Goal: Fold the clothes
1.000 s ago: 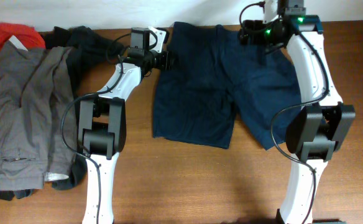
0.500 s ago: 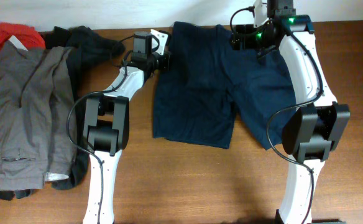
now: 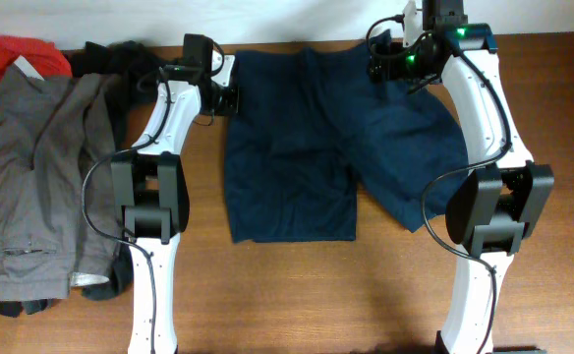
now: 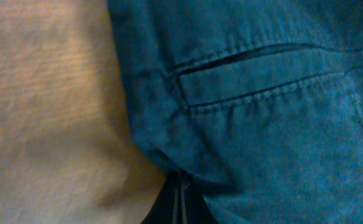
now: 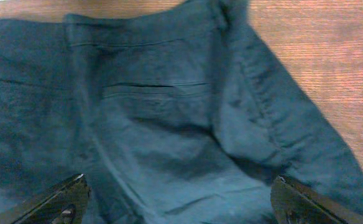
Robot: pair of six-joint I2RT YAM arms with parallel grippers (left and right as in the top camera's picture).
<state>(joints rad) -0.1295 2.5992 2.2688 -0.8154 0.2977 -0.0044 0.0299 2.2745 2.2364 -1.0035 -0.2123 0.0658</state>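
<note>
Left jaws clamp one pair of navy shorts (image 3: 297, 147); right jaws gape.

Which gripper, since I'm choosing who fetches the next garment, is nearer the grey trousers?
Left. The left gripper is shut on the navy shorts at their edge facing the grey trousers. The right gripper hangs open over the shorts' far side.
</note>
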